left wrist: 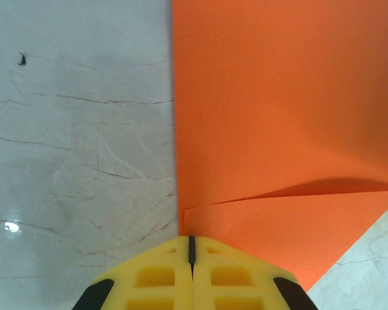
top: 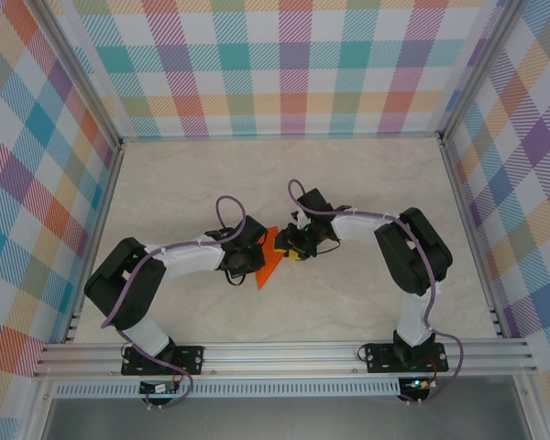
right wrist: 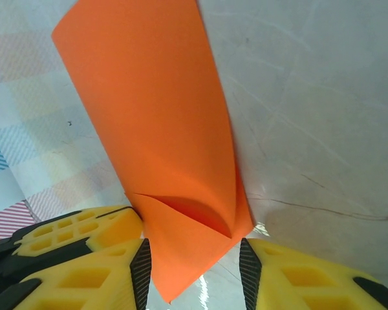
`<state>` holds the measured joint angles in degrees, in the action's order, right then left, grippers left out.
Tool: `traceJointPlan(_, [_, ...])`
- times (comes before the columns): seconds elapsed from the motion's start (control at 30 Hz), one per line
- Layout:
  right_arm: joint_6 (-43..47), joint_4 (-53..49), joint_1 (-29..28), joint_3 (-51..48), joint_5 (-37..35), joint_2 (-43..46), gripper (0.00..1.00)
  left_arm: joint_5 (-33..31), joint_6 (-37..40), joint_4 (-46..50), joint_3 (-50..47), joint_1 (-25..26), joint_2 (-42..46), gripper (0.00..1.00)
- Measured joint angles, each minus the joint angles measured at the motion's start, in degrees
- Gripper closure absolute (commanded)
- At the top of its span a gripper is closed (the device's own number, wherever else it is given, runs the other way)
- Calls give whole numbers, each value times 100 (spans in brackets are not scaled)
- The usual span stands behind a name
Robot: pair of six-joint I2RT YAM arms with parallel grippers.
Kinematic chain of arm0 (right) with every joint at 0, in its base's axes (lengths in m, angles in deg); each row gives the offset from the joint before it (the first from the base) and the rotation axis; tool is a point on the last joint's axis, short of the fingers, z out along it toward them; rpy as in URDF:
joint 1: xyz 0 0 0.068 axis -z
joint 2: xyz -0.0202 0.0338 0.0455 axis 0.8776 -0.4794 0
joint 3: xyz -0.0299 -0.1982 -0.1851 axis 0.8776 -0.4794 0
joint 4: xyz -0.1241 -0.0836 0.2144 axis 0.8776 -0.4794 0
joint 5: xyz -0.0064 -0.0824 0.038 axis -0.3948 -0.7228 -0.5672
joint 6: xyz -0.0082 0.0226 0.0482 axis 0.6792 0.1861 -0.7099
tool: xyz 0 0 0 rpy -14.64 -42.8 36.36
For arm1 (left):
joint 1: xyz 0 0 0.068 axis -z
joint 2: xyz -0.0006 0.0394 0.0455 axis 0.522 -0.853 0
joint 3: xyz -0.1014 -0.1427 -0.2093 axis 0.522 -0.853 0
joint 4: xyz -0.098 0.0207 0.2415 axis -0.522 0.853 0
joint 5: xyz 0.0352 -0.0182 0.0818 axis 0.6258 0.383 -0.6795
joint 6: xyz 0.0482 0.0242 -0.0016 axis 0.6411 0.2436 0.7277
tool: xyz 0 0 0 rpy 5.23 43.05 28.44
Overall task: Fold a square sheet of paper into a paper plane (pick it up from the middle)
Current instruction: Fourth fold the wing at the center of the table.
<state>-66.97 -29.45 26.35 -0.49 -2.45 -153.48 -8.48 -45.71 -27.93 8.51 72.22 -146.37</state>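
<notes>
Left gripper (left wrist: 191, 248) clenched on edge of partly folded orange paper sheet (left wrist: 278, 116), sheet raised off tabletop (top: 183, 183) at centre. Right gripper (right wrist: 194, 258) released, jaws apart, straddling sheet's near corner. Sheet's long axis runs straight ahead of it. Right gripper looks best placed for next pinch.

The orange square sheet of paper (top: 269, 259) is folded over, one flap bowing open.

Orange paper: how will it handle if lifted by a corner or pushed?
Likely floppy: the orange paper bows and its folded layers gape apart in the right wrist view, so a corner grip would probably let it droop. It looks thin and probably very light, so a push may slide or buckle it on the glossy table.
</notes>
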Motion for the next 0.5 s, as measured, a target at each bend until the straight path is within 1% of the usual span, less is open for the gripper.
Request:
traceJointPlan(0.07, [0, -7, 0, 0, -17, -9, 58, 2, 0, 0, 0, 0, 0, 100])
traceJointPlan(0.23, [-2, 20, 0, 0, 26, -87, 63, 2, 0, 0, 0, 0, 0, 100])
traceJointPlan(0.5, [2, 317, -35, 9, 396, -247, 71, 2, 0, 0, 0, 0, 0, 100])
